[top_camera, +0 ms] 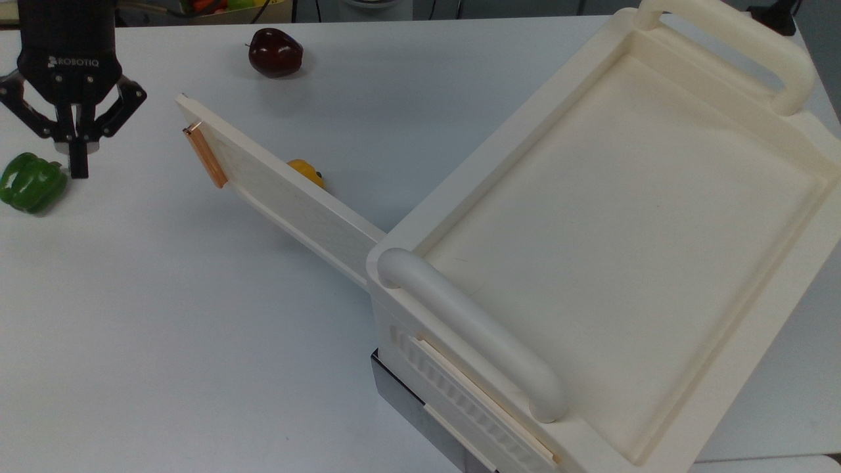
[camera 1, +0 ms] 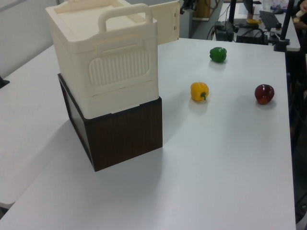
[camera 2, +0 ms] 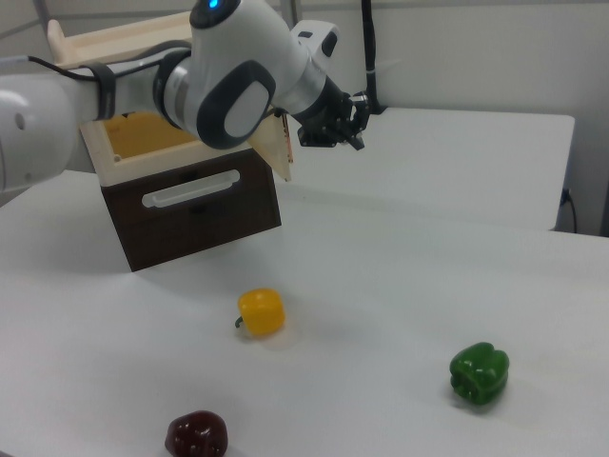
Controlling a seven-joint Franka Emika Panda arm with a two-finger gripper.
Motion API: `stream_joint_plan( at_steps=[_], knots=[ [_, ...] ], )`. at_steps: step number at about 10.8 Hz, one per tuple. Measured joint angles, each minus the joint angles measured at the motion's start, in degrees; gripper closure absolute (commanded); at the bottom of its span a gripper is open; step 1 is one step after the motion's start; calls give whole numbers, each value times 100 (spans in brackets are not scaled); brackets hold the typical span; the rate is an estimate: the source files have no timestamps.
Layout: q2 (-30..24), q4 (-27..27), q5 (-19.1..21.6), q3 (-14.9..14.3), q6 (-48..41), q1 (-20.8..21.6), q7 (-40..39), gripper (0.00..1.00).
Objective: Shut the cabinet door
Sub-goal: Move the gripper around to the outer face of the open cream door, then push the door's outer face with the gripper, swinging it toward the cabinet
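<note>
- Right now the jaws of the gripper [top_camera: 79, 167] are clenched together on nothing, the two dark fingers meeting in one narrow tip at the far left of the top view.
- That tip hangs high above the table, well away from the green pepper [top_camera: 31, 182], at the left edge of the top view.
- The cabinet door [top_camera: 276, 190] stands swung wide open, a long cream panel running from upper left toward the frame's centre in the top view; its copper handle [top_camera: 205, 156] sits near the free end, well apart from the gripper.
- The cabinet [top_camera: 617, 249] fills the right half of the top view, on a dark base.
- A yellow pepper [top_camera: 306, 171] peeks from behind the door; a dark red apple [top_camera: 275, 52] lies near the top edge on the white worktop [top_camera: 164, 315].
</note>
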Motion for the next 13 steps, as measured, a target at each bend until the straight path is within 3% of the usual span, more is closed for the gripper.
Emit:
stream_joint_plan(
  at_steps=[4, 8, 13],
  knots=[
    [126, 16, 892, 15, 385, 219, 43, 99],
    [96, 3, 971, 6, 303, 363, 366, 99],
    [-260, -7, 971, 34, -895, 447, 131, 99]
  ],
)
